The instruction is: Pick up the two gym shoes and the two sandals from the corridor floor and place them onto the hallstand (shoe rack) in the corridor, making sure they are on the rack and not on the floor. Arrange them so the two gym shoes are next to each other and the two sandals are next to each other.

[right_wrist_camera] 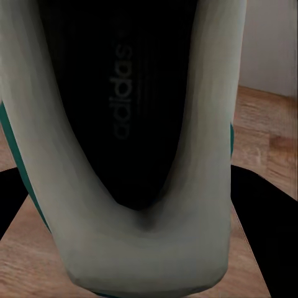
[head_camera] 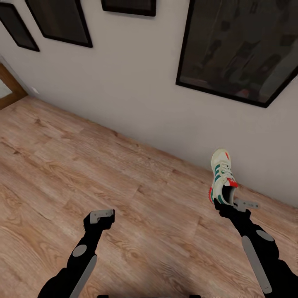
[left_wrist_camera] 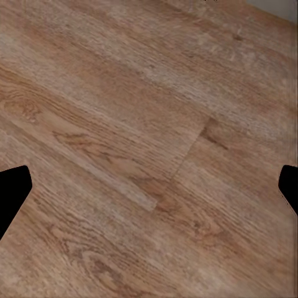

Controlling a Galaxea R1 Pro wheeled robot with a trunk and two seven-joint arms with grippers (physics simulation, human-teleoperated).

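Wood-plank corridor floor [head_camera: 82, 165] beneath right pincer [head_camera: 227, 203] clamped on gym shoe [head_camera: 222, 177] heel, toe uppermost.

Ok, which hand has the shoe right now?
The right hand, shut on the gym shoe at its heel. The left hand is open over bare floor.

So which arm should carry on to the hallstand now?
Right: its end effector is clamped on the heel of a gym shoe, held above the corridor floor. The left end effector is open, holding nothing.
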